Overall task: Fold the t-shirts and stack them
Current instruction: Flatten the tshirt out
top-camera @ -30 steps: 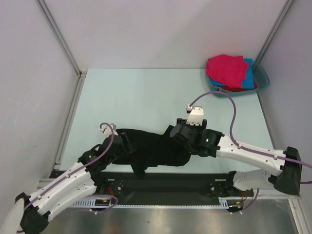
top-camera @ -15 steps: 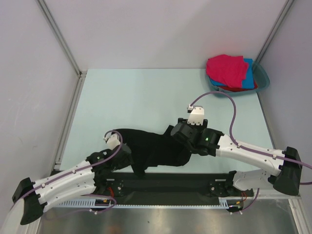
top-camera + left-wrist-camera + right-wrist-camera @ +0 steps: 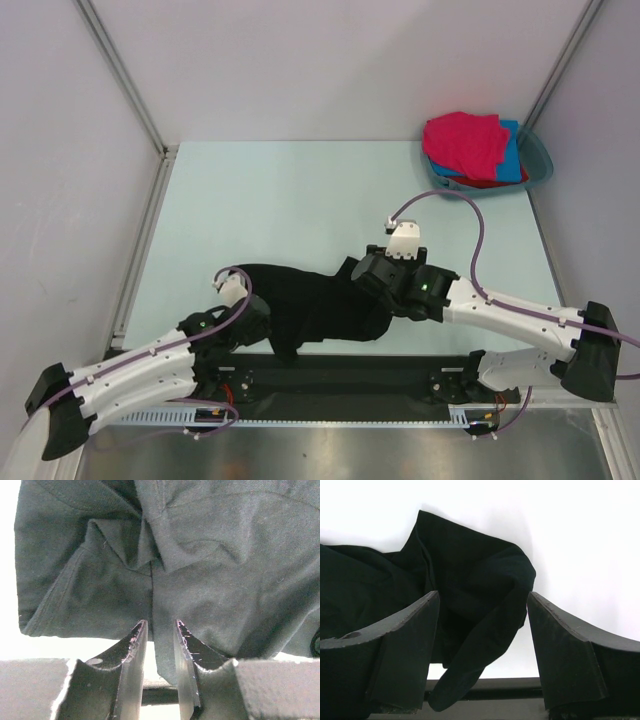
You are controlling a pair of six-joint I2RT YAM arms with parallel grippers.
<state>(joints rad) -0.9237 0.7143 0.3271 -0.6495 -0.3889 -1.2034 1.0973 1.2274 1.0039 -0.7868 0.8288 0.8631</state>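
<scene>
Lowered and swung in since a second ago, the left arm now lies flatter along the near edge, and its jaws have drawn much closer together; the right arm has hardly shifted.

Both grippers work on the pale table, where the black t-shirt lies bunched between them, spreading ahead of the left jaws and across the front of the right ones. Well beyond the right jaws, in the far corner, the teal basin holds the magenta t-shirt on top, with the blue t-shirt and the red t-shirt showing under it. Nothing lies between either gripper and the black cloth.

The left gripper has its fingers nearly parallel with only a narrow slot between them. A folded edge of the black shirt runs down into that slot. The fingers do not pinch it yet.

The right gripper stands released, jaws spread wide. A rumpled lobe of the shirt sits in the gap, passing behind one finger, and the jaws have not clenched on it.
</scene>
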